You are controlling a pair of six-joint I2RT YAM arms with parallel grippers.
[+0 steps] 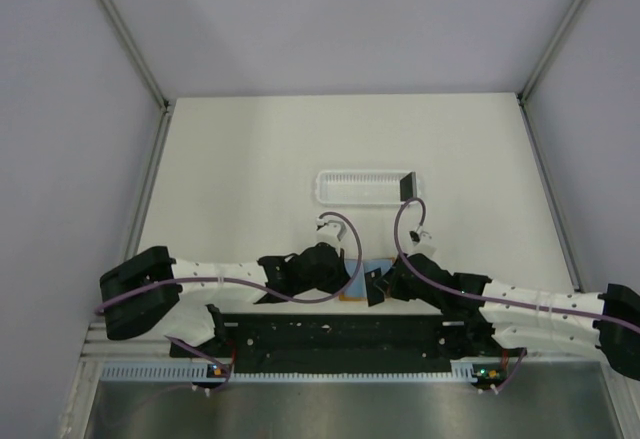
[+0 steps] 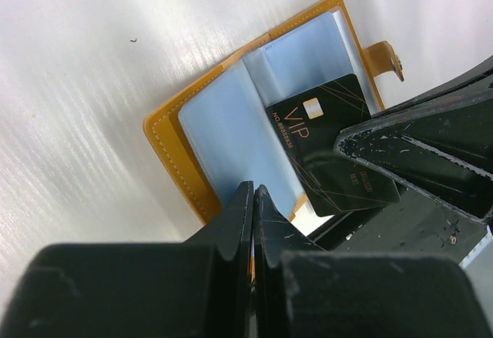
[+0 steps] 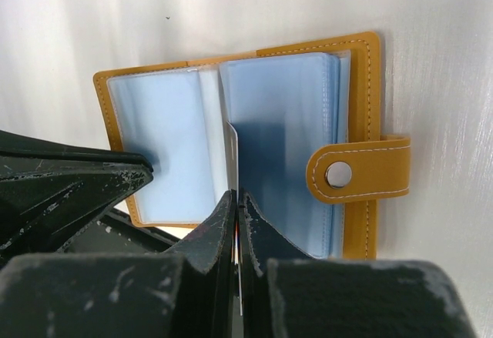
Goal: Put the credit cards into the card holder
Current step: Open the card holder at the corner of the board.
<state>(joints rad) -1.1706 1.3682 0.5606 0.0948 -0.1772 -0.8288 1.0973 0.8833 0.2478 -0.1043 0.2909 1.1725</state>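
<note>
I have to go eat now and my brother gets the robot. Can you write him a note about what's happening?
Left gripper: shut, tips down on the left page of the open card holder.
Right gripper: shut on a black card, whose corner is over the right-hand sleeves. I can't tell if it is in a pocket yet.
Another dark card stands in the white tray farther back.
Done: holder open, one card at it.
Left: slide this card in, then fetch the one in the tray.
</note>
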